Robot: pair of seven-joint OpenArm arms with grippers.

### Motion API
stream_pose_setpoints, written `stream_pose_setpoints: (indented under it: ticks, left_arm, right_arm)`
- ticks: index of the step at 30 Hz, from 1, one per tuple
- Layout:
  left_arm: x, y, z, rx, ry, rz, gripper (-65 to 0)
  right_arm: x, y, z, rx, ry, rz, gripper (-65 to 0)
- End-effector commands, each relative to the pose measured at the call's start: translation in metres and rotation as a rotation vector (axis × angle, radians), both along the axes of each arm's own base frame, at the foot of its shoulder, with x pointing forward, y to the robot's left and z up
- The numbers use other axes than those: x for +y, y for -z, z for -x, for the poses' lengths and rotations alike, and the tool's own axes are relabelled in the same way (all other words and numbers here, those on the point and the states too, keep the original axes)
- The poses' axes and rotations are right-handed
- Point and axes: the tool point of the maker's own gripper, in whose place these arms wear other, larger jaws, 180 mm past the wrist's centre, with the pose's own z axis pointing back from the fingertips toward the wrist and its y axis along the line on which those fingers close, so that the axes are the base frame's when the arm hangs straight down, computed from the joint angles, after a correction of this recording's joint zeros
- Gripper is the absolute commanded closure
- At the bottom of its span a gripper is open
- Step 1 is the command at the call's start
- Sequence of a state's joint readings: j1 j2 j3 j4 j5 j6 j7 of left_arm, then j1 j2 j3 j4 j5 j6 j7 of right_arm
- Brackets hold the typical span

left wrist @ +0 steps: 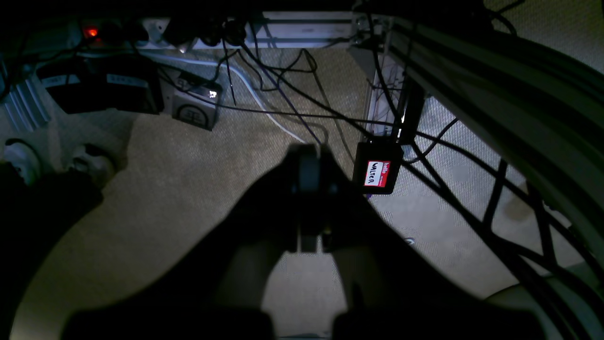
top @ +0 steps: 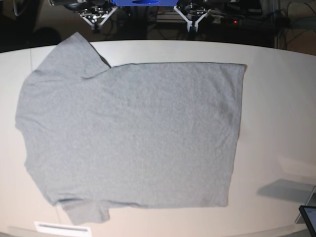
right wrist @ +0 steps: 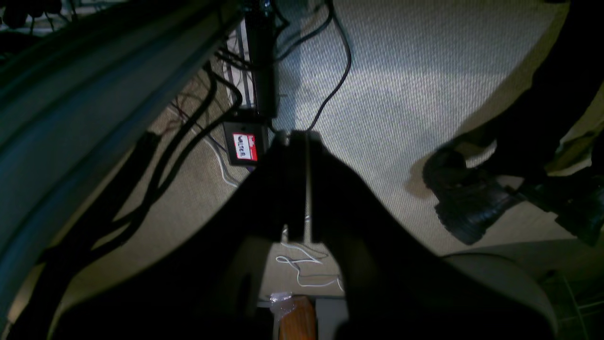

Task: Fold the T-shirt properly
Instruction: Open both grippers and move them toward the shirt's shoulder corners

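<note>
**Worktop: T-shirt laid flat, both arms parked off the far edge**

Pale, off-white worktop [top: 276,98] fills the base view, far edge curved, dark room behind it. T-shirt [top: 133,133] lies spread flat on it, plain grey side up, no print showing. Collar end and both sleeves point to the view's left, hem runs straight down the right side. One sleeve sits at the far left near the worktop's far edge, the other at the near left corner, slightly rumpled. A few shallow wrinkles, otherwise smooth.

Containers: can't make any out on the worktop. A dark flat device corner [top: 308,217] pokes in at the bottom right, well apart from the shirt; a white strip [top: 61,228] lies at the near edge just below the lower sleeve.

Arms: both sit beyond the far edge, not touching the shirt. Left end effector [left wrist: 309,189] and right end effector [right wrist: 297,189] are clenched, nothing in them. Both wrist views are dim and look down past the closed fingers at beige carpet [left wrist: 179,189].

Floor, left wrist view: tangle of black cables [left wrist: 292,89], a power strip with a red light [left wrist: 90,32], a small black box with a red-and-white name tag [left wrist: 377,174]. Right wrist view: same tag, a loose white cable [right wrist: 302,264], and a black boot [right wrist: 467,203] on the carpet at right.
</note>
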State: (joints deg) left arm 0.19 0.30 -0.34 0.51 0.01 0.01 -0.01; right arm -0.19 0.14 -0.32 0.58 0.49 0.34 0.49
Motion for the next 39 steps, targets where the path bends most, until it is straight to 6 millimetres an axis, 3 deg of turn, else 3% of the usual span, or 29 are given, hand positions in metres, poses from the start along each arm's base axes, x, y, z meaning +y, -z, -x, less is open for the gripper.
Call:
stream_pose_setpoints:
  ticks: [1, 9, 13, 15, 27, 29, 31, 33, 39]
  left_arm:
    - [0.001, 0.000, -0.006, -0.018, 0.000, -0.003, 0.0]
    - [0.003, -0.009, -0.049, -0.189, 0.008, -0.020, 0.0]
    - [0.000, -0.015, -0.063, -0.287, 0.010, -0.021, 0.0]
    - [0.001, -0.017, -0.059, -0.310, 0.010, -0.022, 0.0]
    - [-0.009, -0.010, -0.026, -0.238, 0.015, -0.002, 0.0]
    - [-0.011, -0.005, -0.010, -0.145, 0.003, 0.005, -4.7]
    - [-0.015, -0.002, -0.001, -0.049, 0.000, 0.014, -13.8]
    - [-0.021, -0.001, 0.000, 0.000, 0.015, 0.024, -20.7]
    - [-0.022, -0.003, -0.012, -0.104, 0.021, 0.024, -22.0]
  right_arm:
    - [-0.003, 0.000, -0.013, -0.044, -0.004, 0.008, -0.1]
    - [0.001, -0.010, -0.058, -0.360, 0.009, -0.002, -0.1]
    - [0.001, -0.015, -0.064, -0.422, 0.009, -0.004, 0.0]
    - [-0.001, -0.015, -0.064, -0.423, 0.010, -0.001, 0.0]
    - [-0.010, -0.009, -0.028, -0.318, -0.025, 0.010, -0.3]
    - [-0.017, -0.004, -0.014, -0.203, -0.083, 0.019, -0.3]
    - [-0.017, -0.001, 0.003, -0.090, -0.121, 0.021, -0.3]
    - [-0.003, -0.001, 0.010, -0.048, -0.128, 0.002, -0.4]
    - [0.024, -0.002, 0.003, -0.104, -0.118, -0.041, -0.4]
